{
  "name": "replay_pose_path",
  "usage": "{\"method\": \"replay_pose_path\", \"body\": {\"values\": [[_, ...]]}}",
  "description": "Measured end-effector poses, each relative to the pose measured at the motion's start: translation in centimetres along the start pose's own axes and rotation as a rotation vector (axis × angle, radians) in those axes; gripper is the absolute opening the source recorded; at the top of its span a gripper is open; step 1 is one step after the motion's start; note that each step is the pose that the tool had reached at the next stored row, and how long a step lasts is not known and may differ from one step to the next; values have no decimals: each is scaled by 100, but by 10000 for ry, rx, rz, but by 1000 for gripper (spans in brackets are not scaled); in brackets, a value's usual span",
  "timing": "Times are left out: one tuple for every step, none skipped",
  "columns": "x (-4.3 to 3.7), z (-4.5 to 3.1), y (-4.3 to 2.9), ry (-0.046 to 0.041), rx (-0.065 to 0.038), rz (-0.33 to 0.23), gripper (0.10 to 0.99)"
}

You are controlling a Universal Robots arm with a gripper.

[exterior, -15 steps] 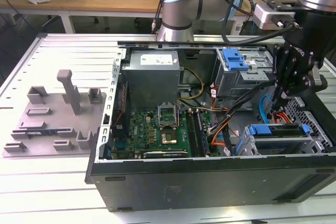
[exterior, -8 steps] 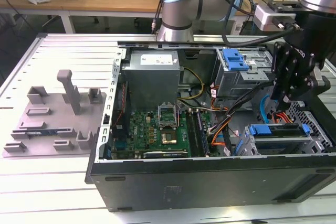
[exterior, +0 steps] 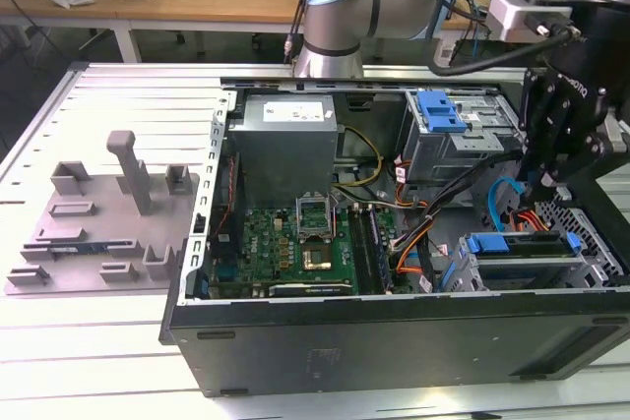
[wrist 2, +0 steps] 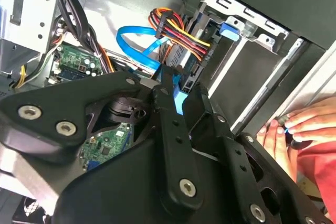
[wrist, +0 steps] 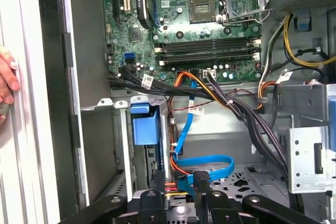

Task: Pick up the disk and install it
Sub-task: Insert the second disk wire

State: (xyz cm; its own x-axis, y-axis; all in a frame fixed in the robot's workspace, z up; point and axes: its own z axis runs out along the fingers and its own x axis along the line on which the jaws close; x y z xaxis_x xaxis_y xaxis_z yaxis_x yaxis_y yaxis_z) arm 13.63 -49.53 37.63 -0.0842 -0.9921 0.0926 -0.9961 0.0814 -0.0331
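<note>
Blue-framed, the disk point(exterior: 519, 248) sits in the drive cage at the open computer case's point(exterior: 394, 341) front corner on the table point(exterior: 98, 361), the gripper point(wrist 2: 178, 90) just above it, jaws about half open, grasping nothing I can tell; seating calls for straight, gentle pressure clear of cables.

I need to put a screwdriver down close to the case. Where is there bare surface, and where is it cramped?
Free: the ribbed table behind the grey fixture tray, and the strip in front of the computer case. Crowded: the drive cage corner, where cables and the gripper meet.
</note>
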Motion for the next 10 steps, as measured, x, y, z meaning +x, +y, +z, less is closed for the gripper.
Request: {"method": "replay_pose_path", "body": {"values": [[5, 7, -1, -1, -3, 34, 353], [5, 17, 0, 2, -4, 39, 353], [4, 27, 0, 1, -4, 41, 353], [3, 34, 0, 1, -4, 41, 353], [2, 40, 0, 1, -4, 41, 353], [2, 43, -1, -5, -4, 42, 353], [2, 45, -2, -15, -8, 44, 353], [2, 48, -6, -14, -16, 44, 353], [1, 53, -8, -14, -24, 46, 353], [-1, 62, -12, -14, -34, 48, 353]]}}
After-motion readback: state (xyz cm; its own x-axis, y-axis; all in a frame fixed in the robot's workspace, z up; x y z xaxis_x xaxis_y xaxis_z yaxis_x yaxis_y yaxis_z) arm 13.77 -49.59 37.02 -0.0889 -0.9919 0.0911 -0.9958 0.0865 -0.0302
